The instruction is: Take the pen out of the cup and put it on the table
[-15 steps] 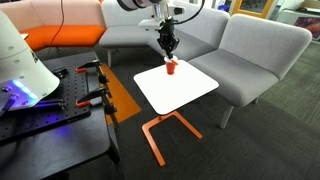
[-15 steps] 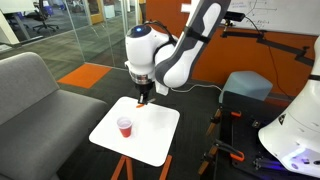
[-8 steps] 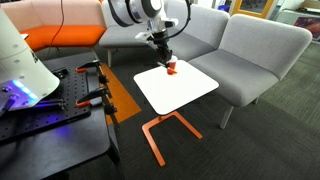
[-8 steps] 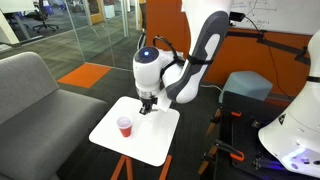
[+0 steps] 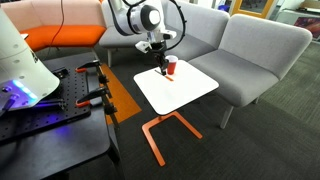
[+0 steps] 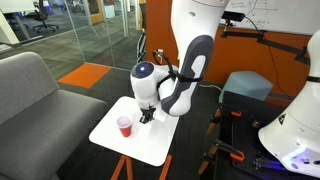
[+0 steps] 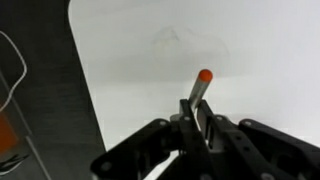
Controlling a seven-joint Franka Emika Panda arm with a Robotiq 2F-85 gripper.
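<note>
1. My black Robotiq gripper (image 7: 200, 128) is clamped narrowly on the slim dark pen with an orange tip (image 7: 200, 92), which is clear of the small red cup (image 6: 124, 126).
2. The pen's long axis lies roughly level above the white square tabletop (image 7: 250, 50).
3. The cup stands just beside the gripper, near a table edge. I judge the bare top lies the other way.

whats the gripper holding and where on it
The pen, pinched between the fingers by its barrel; the orange-tipped end sticks out free above the white table.
</note>
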